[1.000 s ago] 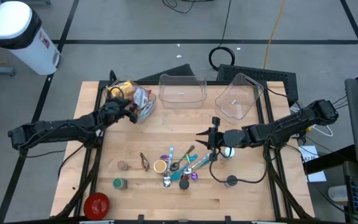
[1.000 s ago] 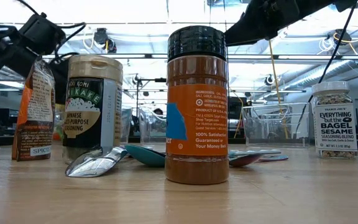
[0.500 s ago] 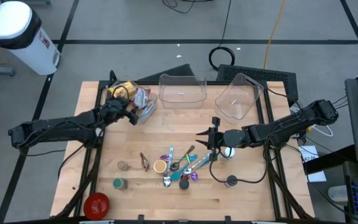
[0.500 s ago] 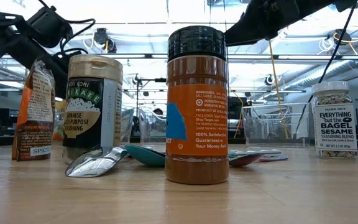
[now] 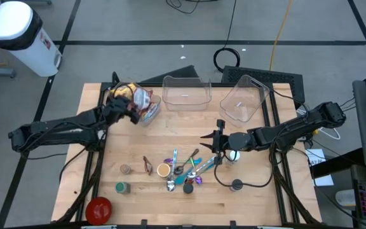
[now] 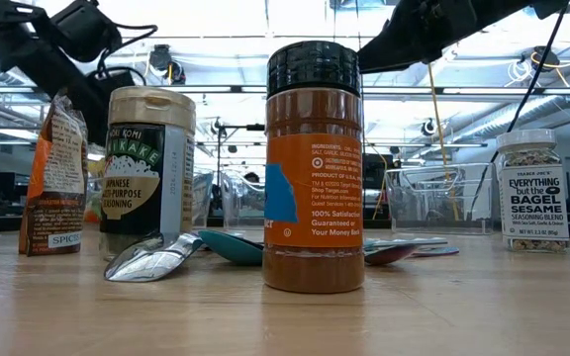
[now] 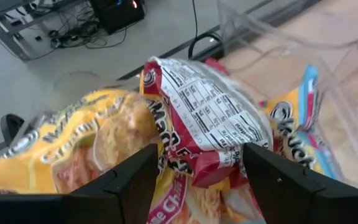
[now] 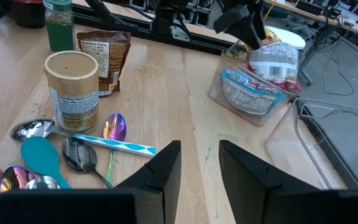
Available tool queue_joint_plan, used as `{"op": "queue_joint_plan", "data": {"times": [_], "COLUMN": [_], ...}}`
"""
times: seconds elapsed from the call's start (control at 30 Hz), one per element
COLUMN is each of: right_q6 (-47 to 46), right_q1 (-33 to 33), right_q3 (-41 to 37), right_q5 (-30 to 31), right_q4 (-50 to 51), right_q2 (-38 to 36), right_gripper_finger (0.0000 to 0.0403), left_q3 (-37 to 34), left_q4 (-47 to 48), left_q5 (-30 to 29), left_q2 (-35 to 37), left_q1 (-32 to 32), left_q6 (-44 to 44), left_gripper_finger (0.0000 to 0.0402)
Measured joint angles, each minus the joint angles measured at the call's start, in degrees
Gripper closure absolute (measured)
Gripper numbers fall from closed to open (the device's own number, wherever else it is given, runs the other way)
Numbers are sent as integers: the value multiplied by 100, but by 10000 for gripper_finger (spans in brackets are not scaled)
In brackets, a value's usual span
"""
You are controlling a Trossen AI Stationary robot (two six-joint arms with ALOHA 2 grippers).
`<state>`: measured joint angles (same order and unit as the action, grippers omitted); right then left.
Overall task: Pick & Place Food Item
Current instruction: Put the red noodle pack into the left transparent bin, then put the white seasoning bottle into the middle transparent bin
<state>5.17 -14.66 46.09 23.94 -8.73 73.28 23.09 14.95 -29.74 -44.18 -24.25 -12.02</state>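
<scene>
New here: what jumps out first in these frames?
The left gripper, fingers apart around a red-and-white snack packet at the table's far left corner. Then the spoon-and-jar clutter mid-table, led by the orange spice bottle. The right gripper hangs over it, empty.

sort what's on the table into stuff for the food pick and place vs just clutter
For the job:
- snack packets
- clear bin holding them
- left tool at the packets
- upright clear bin

Clutter:
- spoons
- spice jars
- red bowl
- right tool, waiting mid-table
</scene>
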Motion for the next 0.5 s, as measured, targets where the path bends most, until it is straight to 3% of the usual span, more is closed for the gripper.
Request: {"op": "queue_joint_plan", "data": {"times": [0.23, 0.5], "right_q6": [0, 0], "right_q1": [-2, -8], "right_q3": [0, 0], "right_q5": [0, 0], "right_q4": [38, 39], "right_q2": [0, 0], "right_gripper_finger": [303, 302], "left_q3": [81, 81], "left_q4": [144, 131], "left_q5": [3, 599], "left_q2": [0, 193], "left_q1": [-4, -4], "left_q6": [-10, -58], "left_gripper_finger": [160, 160]}}
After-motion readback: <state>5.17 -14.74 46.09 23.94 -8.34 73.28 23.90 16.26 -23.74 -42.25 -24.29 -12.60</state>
